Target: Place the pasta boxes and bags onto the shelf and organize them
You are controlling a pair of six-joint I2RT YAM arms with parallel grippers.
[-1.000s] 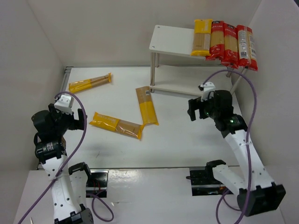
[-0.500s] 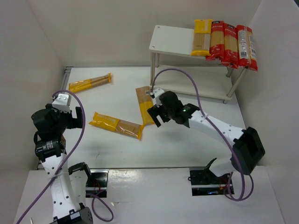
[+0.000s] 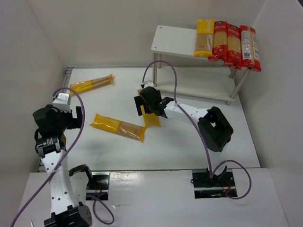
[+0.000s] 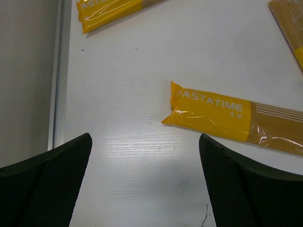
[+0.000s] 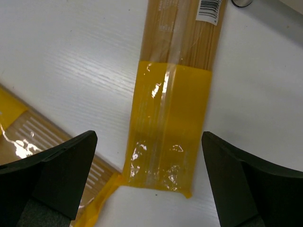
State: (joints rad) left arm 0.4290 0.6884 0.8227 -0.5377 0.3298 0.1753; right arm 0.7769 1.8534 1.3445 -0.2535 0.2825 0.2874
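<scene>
Three yellow pasta packs lie on the table: one at the far left (image 3: 91, 83), one in the middle (image 3: 118, 126), and one near the shelf leg (image 3: 151, 117). My right gripper (image 3: 149, 105) hovers open above this last pack (image 5: 173, 118), its jaws (image 5: 149, 139) on either side of the yellow end without touching. My left gripper (image 3: 71, 118) is open and empty (image 4: 144, 142), above bare table just near the middle pack's end (image 4: 213, 113). The white shelf (image 3: 173, 40) carries one yellow pack (image 3: 205, 38) and three red packs (image 3: 233, 45) on the right of its top board.
The shelf's lower board (image 3: 199, 90) is bare. White walls close in on the left, back and right. A metal strip (image 4: 57, 71) runs along the table's left edge. The right arm's purple cable (image 3: 165, 71) arcs over the table in front of the shelf.
My right arm has swung left from beside the shelf to above the yellow pack near the shelf leg. The left arm has shifted only slightly. No pack has moved.
</scene>
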